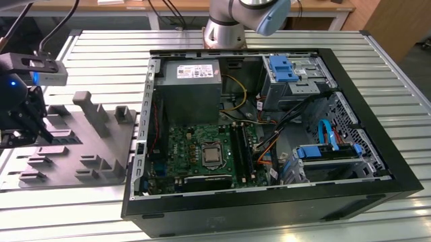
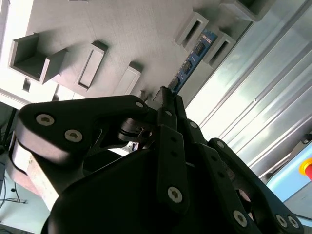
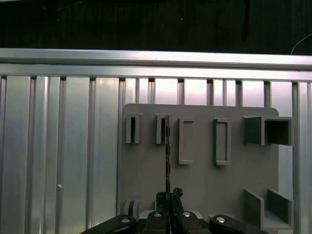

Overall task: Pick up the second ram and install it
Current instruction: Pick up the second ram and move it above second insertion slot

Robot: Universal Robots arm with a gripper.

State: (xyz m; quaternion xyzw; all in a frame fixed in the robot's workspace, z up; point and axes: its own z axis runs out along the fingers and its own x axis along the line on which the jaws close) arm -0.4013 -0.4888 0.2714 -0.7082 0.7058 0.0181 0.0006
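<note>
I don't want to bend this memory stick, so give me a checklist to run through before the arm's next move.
1. The gripper shut on the second ram: ok.
2. The second ram free of the grey tray: ok, it is held above the tray.
3. The computer case open on top: ok.
4. An empty place in the memory slots: cannot tell.
5. The cables clear of the memory slots: cannot tell.

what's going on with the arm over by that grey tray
The arm's gripper is closed on the middle of the second ram, the thin blue-green stick held on edge above the grey tray. The open computer case sits beside the tray, its motherboard exposed.
</note>
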